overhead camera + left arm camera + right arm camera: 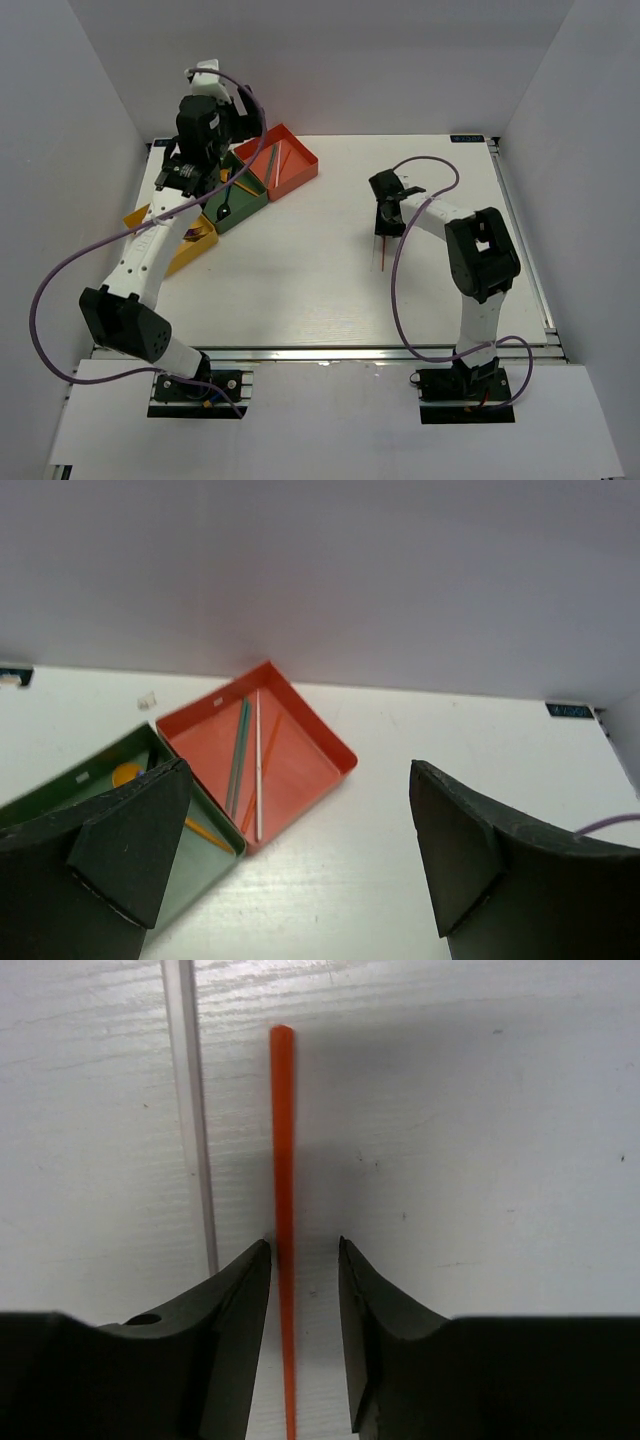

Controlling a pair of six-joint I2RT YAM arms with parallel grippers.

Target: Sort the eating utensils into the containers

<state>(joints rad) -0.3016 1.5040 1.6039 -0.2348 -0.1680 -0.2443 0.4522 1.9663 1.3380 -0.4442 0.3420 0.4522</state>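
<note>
Orange-red, a single chopstick is seen lying flat on the white bench. It is straddled by the right tool, whose jaws stand narrowly apart and are not clamped on it. The left tool is held wide open and empty above the dark green box and the red-orange box, in which a teal chopstick and a silver chopstick are laid.

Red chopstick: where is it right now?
The red chopstick lies flat on the table, right of centre in the top view, with the right gripper straddling it.
</note>
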